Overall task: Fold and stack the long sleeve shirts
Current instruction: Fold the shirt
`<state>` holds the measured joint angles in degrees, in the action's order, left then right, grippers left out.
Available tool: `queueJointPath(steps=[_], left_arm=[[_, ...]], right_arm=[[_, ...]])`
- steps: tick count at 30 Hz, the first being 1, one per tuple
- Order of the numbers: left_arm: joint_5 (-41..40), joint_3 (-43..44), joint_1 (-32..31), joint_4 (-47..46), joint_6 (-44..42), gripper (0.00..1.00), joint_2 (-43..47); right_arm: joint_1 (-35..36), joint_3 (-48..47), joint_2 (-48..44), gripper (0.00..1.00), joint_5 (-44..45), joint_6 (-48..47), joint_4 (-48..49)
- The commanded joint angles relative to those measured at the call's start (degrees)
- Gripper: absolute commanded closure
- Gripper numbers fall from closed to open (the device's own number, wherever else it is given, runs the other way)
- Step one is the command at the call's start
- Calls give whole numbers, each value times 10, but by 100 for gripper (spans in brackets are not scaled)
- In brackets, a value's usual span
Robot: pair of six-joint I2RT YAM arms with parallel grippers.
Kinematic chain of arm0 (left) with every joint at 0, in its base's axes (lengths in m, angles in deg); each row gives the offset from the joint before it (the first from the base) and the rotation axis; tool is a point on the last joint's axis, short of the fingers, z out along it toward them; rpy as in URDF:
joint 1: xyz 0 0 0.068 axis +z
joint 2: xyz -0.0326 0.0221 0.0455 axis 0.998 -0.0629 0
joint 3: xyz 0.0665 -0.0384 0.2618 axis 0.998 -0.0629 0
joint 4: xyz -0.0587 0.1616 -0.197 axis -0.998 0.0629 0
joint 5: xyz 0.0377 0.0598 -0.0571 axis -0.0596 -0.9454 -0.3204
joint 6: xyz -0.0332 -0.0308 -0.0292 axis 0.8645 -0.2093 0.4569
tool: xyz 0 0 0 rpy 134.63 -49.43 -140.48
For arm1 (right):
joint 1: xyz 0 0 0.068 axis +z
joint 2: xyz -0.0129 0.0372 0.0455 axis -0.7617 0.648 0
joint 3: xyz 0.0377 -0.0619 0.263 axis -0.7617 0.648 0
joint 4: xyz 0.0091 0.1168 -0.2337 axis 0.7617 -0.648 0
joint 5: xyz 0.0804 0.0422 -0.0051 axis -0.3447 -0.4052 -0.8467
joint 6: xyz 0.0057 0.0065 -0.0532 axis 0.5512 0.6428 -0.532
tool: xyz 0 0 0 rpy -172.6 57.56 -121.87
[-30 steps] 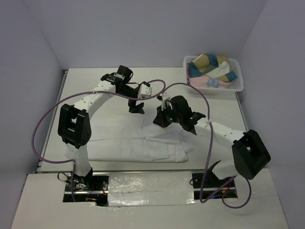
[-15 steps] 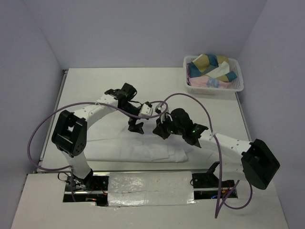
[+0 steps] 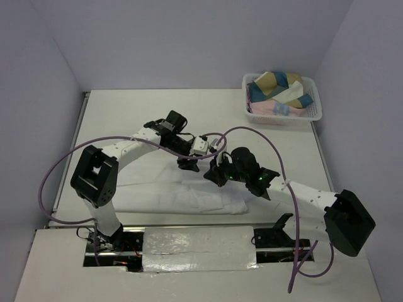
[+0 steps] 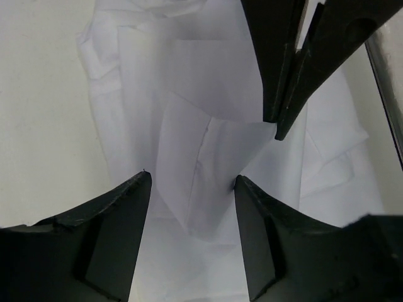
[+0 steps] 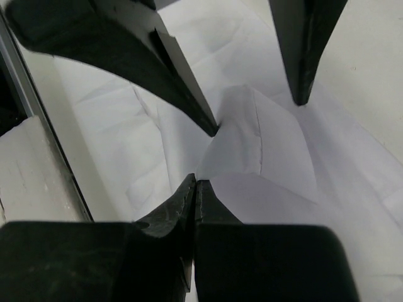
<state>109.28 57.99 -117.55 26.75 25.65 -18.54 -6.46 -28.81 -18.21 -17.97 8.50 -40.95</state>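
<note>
From above, the long sleeve shirt (image 3: 164, 196) lies flat along the near edge of the table (image 3: 126, 113). Left wrist: left gripper (image 4: 192, 179) spread, straddling a raised fold. Right wrist: right gripper (image 5: 196, 182) pressed together, pinching that fold's tip.

Far back and right of left claw (image 3: 188, 166) and right claw (image 3: 213, 177), well apart from both: white lattice basket (image 3: 315, 115) at the table's far right corner. Stuffed with folded cloths (image 3: 277, 83) in tan, teal, pink and white. Behind and left of left claw: bare off-white table (image 3: 119, 113). Nearer than both claws: crinkled shiny strip (image 3: 195, 242) on the front board. Right of left claw, wrist view: grey edge strip (image 4: 385, 82). Left of right claw: similar grey strip (image 5: 44, 126). Beyond everything: pale lilac walls (image 3: 189, 44).
</note>
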Motion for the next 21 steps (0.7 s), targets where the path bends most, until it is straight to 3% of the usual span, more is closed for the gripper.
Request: queueJointPath(steps=[1,11,14,17,18,19,20,21], left_arm=[[30,-9,-15,27,-42,34,-8],[17,-15,-33,4,-17,28,-24],[21,-17,-36,14,-27,31,-29],[23,-15,-36,10,-18,58,-29],[19,-13,-36,10,-11,86,-28],[7,-6,-36,9,-3,98,-28],[1,-1,-34,14,6,100,-26],[-5,10,-33,24,2,100,-25]], right_arm=[[3,4,-27,100,-9,-10,42],[3,8,-29,100,-11,-8,51],[3,14,-39,100,-9,-9,56],[4,16,-42,100,-8,-10,54],[3,17,-41,100,-7,-10,52],[4,17,-40,100,-4,-10,49],[4,14,-42,99,5,-7,38],[3,13,-42,85,13,-5,31]])
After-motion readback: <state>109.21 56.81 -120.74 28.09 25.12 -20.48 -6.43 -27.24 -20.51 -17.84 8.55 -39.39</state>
